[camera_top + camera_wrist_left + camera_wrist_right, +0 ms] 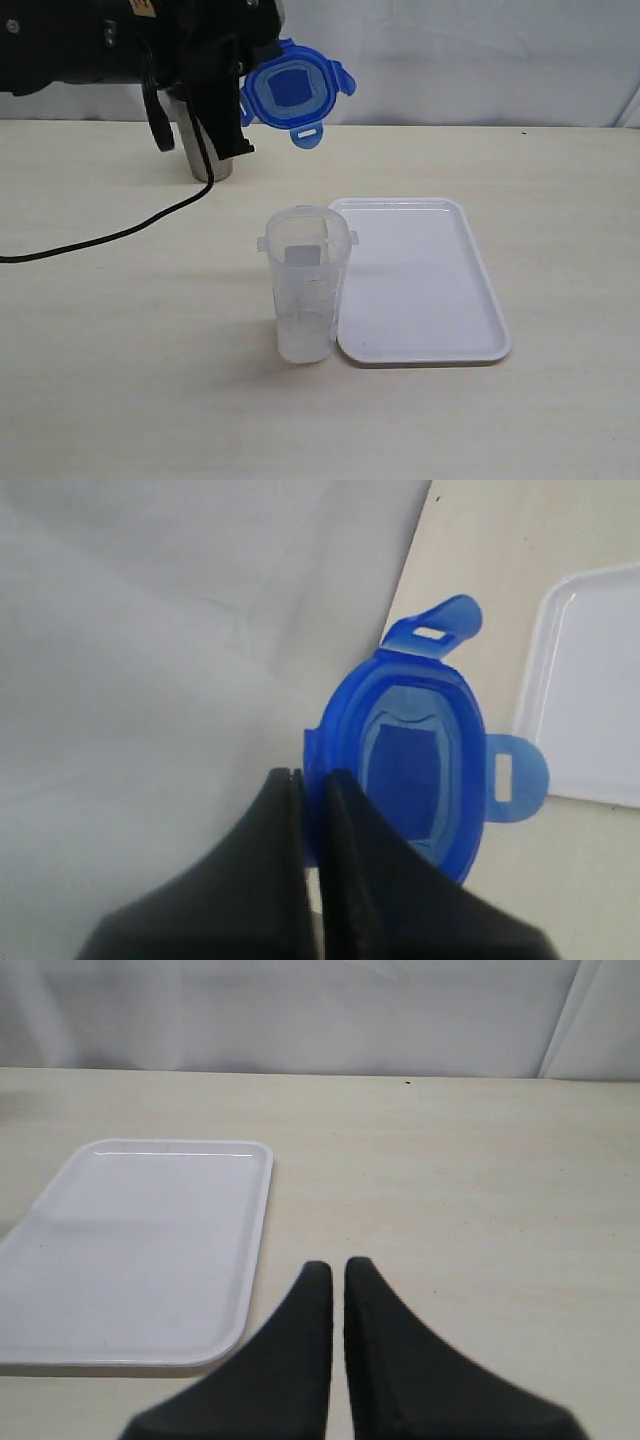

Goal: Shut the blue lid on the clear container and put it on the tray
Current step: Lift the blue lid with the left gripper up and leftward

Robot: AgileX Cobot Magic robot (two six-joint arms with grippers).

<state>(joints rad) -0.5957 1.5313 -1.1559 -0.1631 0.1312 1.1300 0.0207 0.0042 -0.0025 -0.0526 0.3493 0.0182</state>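
Left gripper [308,785]: black jaws pinched nearly together on one edge of the blue lid [410,770], holding it up in the air.
Blue lid: off the container, tilted up on edge so one broad face points toward the exterior camera; its snap flaps stick outward, and a darker square shows in its centre.
Lid position: against the white backdrop [480,60], high just left of the middle of the scene, well apart from the clear container [305,290].
Clear container: stands upright on the table [120,380], mouth open, just beside the left rim of the tray [420,290] near its front corner; whether the two touch cannot be told.
Tray: white, flat on the table, right of the container, long side running away from the exterior camera.
Right gripper [338,1270]: jaws close together with only a thin slit between them and nothing in it; it hangs over bare table, beside the tray's edge.
Steel cup [210,160]: upright at the far side of the table, partly hidden behind the left arm.
Cable [100,240]: black, trailing from the left arm across the table to the left edge.
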